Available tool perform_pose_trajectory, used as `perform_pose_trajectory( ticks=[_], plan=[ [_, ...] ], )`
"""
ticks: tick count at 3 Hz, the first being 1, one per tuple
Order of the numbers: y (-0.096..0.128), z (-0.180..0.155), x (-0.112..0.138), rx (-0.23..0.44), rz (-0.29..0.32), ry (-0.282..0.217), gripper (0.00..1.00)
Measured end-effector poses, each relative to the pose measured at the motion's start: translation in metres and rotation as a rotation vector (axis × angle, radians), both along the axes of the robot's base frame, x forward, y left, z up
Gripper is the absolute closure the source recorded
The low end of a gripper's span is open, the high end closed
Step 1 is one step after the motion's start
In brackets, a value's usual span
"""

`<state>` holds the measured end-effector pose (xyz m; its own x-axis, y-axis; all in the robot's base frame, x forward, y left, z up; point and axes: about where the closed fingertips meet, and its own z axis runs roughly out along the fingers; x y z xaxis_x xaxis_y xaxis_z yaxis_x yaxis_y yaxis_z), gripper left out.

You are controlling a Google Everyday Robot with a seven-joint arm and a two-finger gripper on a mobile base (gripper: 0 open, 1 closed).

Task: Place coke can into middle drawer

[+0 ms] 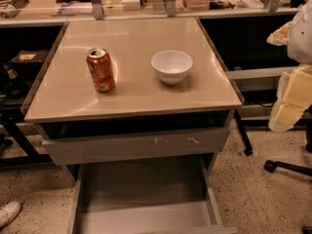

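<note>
The coke can (101,69), red with white lettering and a silver top, stands upright on the left part of the beige cabinet top (136,96). The middle drawer (146,186) is pulled out below, wide and shallow with a bare grey floor. My gripper (291,99), white with pale yellow pads, hangs at the right edge of the view, beside the cabinet's right side and well away from the can. It holds nothing that I can see.
A white bowl (171,66) sits on the cabinet top right of the can. A grey drawer (136,146) with pale scratch marks sticks out slightly above the open one. A chair base (287,167) stands at the right; a shoe (7,212) shows at the lower left.
</note>
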<state>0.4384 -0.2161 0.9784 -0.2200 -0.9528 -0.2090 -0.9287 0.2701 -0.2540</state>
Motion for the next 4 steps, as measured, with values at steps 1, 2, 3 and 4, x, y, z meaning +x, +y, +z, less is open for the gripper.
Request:
perform_pose_trajectory(
  ticks=[1,2,3,4],
  plan=[
    [0.0,0.0,0.0,0.0,0.0,0.0,0.0],
    [0.047,-0.003,0.014,0.066,0.069,0.02,0.0],
    [0.094,-0.008,0.028,0.146,0.132,0.082,0.0],
    [0.096,-0.006,0.029,0.149,0.134,0.075,0.0]
  ],
)
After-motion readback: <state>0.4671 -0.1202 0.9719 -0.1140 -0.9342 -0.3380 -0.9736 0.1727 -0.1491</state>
